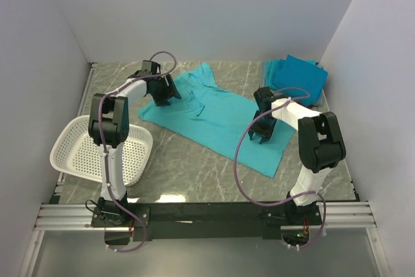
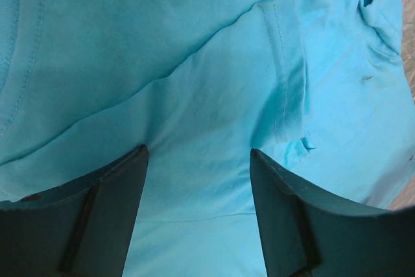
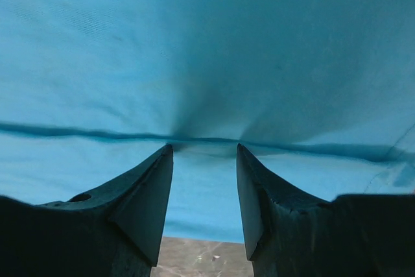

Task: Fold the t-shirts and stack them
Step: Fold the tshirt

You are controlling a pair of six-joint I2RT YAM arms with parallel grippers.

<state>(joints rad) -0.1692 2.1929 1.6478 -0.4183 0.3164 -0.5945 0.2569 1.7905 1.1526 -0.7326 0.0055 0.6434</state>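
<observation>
A teal t-shirt (image 1: 214, 118) lies spread and creased across the middle of the table. My left gripper (image 1: 163, 95) stands over its back left part, near a sleeve, jaws open. In the left wrist view flat cloth (image 2: 194, 63) with a stitched hem fills the gap of the gripper (image 2: 198, 150). My right gripper (image 1: 262, 135) is down on the shirt's right part. In the right wrist view its tips (image 3: 204, 147) stand apart against a fold line of the t-shirt (image 3: 194, 43), which puckers there. A stack of folded teal t-shirts (image 1: 295, 76) sits at the back right.
A white perforated basket (image 1: 74, 150) stands at the left, beside the left arm. The grey marble table (image 1: 194, 173) has walls at the back and on both sides. Bare tabletop (image 3: 194, 257) shows just below the shirt's near edge.
</observation>
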